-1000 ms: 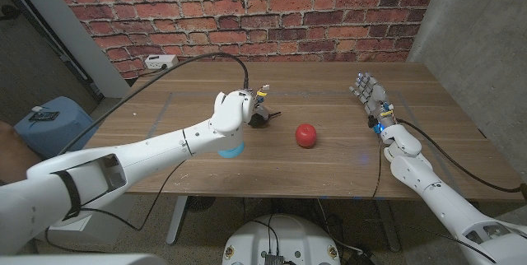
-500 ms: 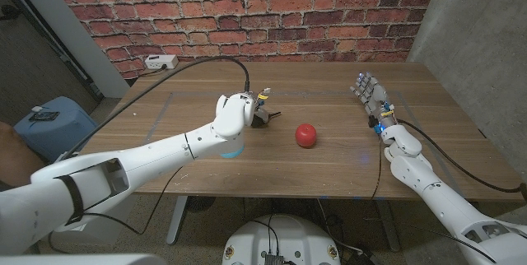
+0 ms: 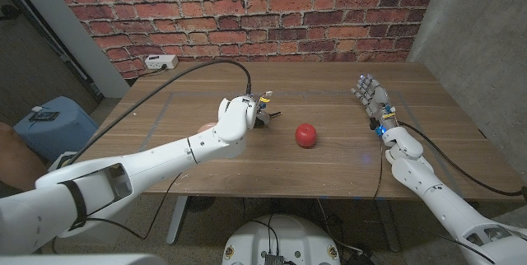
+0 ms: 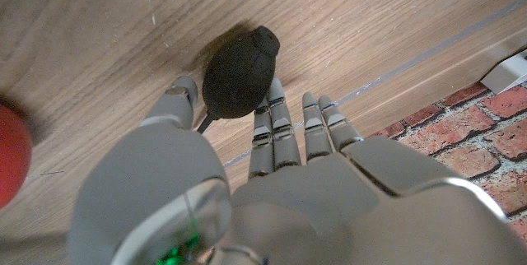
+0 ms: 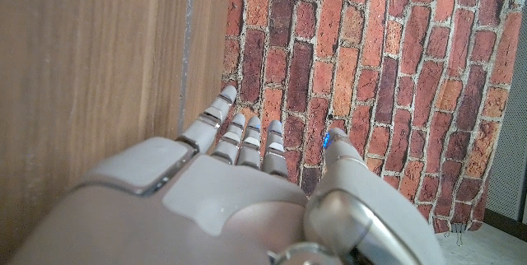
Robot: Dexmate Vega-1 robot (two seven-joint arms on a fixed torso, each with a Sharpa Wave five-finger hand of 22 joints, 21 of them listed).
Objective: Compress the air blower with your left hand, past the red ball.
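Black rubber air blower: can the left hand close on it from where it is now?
Probably yes: the left hand hangs right over the black rubber air blower, fingers either side, nothing between; the red ball lies apart.

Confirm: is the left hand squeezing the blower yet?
No: left hand fingers straddle the blower, still round and unsqueezed.

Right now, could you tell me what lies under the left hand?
The black air blower lies on the wooden table under the left hand, between its fingers. The hand covers most of it in the head view.
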